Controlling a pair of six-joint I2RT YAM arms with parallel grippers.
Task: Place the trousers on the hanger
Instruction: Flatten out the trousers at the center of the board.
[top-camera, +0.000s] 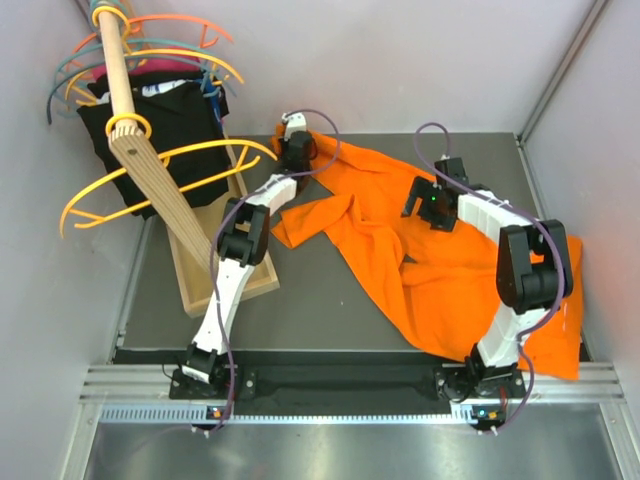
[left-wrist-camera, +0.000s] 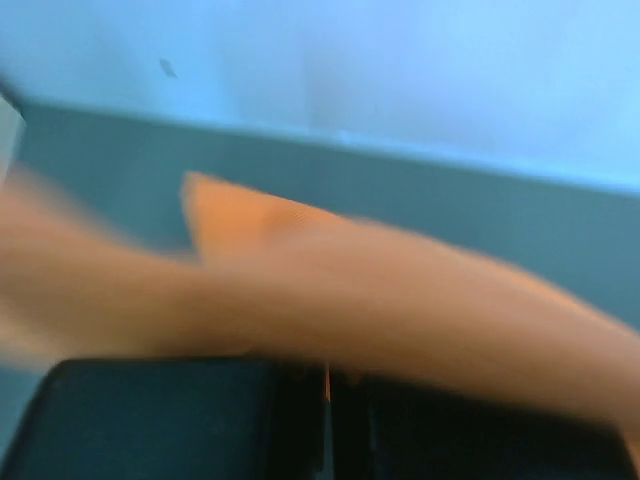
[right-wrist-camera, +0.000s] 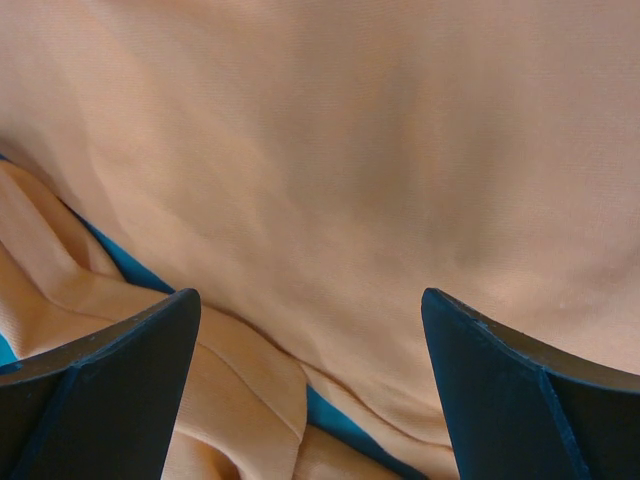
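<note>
Dark table (top-camera: 330, 310): wooden rack (top-camera: 150, 170), black garments (top-camera: 160, 115) near trousers (top-camera: 400, 240).

Dark grey table (top-camera: 330, 305), crumpled orange trousers (top-camera: 450, 290) across it, wooden rack base (top-camera: 195, 290) at left.

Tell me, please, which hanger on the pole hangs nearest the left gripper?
The amber-yellow hanger, lowest on the pole; the other hangers bunch near the top, farther from the left gripper.
</note>
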